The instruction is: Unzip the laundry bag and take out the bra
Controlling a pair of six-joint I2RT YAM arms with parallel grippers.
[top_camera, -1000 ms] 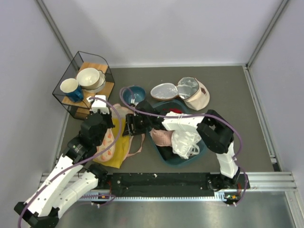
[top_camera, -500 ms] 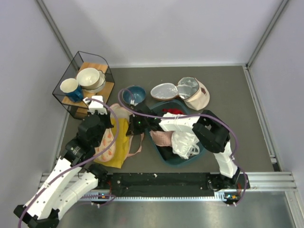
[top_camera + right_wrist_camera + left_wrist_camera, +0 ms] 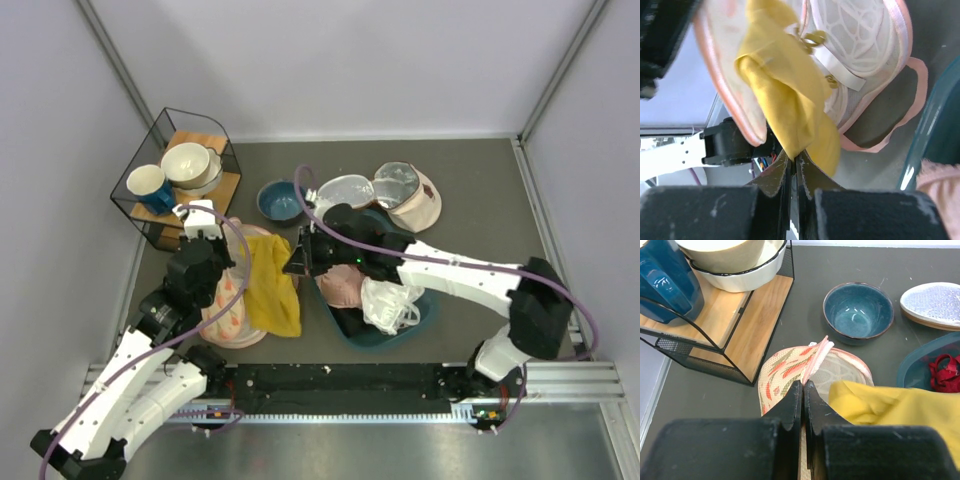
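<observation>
wire rack (image 3: 178, 180): set at 10 o'clock of the table, cups on it; not involved.

left gripper (image 3: 803, 390): fingers are pressed together on the zip edge of the laundry bag (image 3: 782, 372), which is kept open at 8 o'clock of the table. the arm is reached forward from its base, wrist tipped down.

bra (image 3: 268, 290): a second ago it was spread flatter against the bag; now it is bunched and drawn toward 3 o'clock. most of it is out of the mouth, and one end is seemingly left across the opening. removal is judged nearly done.

right gripper (image 3: 794, 159): wide a second ago, now clamped on a fold of the bra. the arm, folded then, is stretched out over the teal basin (image 3: 917, 367), with the forearm laid from 4 o'clock toward the bag.
</observation>
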